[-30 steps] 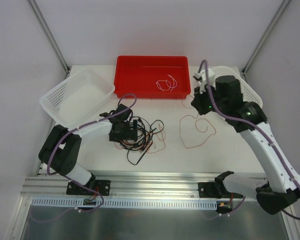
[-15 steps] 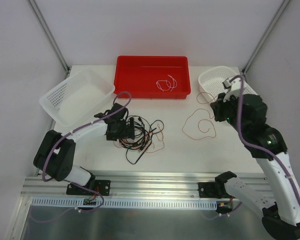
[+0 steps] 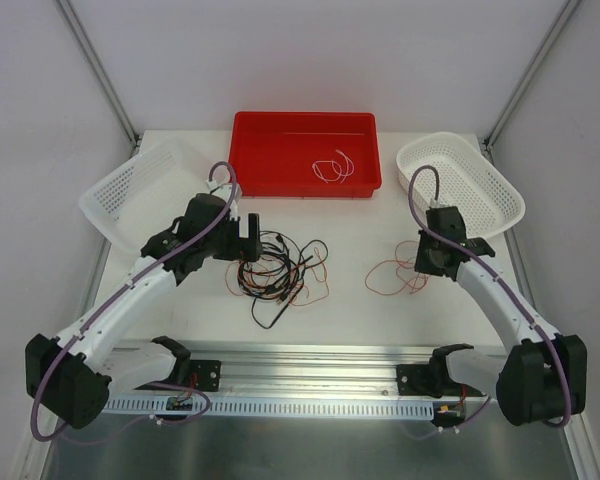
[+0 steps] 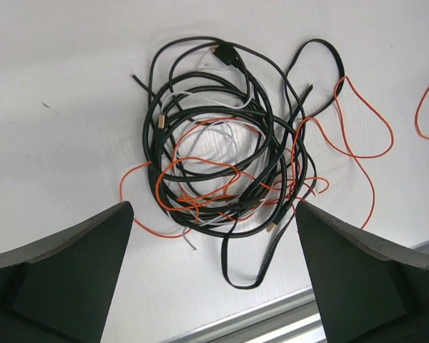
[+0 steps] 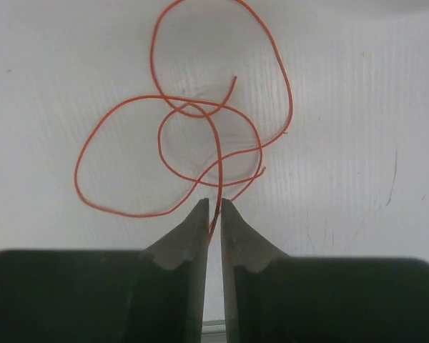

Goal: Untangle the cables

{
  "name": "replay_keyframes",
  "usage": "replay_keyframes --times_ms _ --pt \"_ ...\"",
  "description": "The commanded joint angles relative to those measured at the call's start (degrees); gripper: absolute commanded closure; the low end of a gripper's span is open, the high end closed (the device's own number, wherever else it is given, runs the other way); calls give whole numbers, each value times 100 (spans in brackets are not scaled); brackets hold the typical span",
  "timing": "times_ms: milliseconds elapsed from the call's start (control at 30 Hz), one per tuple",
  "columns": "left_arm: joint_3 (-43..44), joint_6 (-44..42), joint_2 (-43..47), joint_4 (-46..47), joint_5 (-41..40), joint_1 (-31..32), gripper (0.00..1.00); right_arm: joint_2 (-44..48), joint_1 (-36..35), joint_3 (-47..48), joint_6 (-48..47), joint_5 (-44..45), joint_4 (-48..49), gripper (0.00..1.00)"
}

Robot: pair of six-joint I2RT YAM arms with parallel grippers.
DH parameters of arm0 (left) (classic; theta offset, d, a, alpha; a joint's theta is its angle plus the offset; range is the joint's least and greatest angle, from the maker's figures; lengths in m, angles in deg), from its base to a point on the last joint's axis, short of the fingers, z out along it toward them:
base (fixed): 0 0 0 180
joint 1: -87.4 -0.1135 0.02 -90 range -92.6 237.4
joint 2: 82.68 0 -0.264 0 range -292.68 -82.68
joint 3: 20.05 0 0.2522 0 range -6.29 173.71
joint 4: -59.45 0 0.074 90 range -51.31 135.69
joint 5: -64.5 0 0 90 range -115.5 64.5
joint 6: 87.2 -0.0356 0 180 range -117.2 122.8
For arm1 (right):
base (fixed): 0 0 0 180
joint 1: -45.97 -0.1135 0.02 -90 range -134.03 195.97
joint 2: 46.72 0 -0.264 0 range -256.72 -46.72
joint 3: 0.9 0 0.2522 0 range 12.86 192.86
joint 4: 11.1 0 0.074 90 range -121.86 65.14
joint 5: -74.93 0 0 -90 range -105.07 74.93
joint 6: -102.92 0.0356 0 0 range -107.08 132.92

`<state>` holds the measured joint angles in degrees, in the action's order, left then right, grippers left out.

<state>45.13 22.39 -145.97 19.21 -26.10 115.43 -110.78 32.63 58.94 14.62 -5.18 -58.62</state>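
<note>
The cables form a tangle (image 3: 280,272) of black, red-orange and white wires lying mid-table; the left wrist view shows this tangle (image 4: 222,143) from above. My left gripper (image 3: 248,232) (image 4: 213,214) hovers over the tangle's left side, wide open and holding nothing. One separate red-orange cable (image 3: 395,275) (image 5: 182,108) lies looped on the table to the right. My right gripper (image 3: 425,262) (image 5: 214,204) is low at that loop's right end. Its jaws are a narrow slit apart, and a strand runs loosely through the gap.
A red bin (image 3: 305,118) at the back holds a thin pale cable (image 3: 332,168). One white basket (image 3: 150,190) sits at back left, another (image 3: 460,180) at back right. A metal rail (image 3: 320,360) runs along the near edge.
The right arm swung down and forward from beside the right basket, laying the red-orange cable on the table, and its jaws parted slightly. The left gripper rose back off the tangle.
</note>
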Motion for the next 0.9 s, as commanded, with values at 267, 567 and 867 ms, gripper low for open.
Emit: replay_keyframes --times_ms 267,567,867 --pt "-394 -1415 756 98 -880 -70 1 -599 412 -328 1526 241 616 26" --pt "-545 -1415 563 178 -1258 -87 1 -1319 420 -486 2176 153 1029 21" --pt "-580 -1292 546 187 -889 -87 1 -1839 403 -583 2511 408 1319 44"
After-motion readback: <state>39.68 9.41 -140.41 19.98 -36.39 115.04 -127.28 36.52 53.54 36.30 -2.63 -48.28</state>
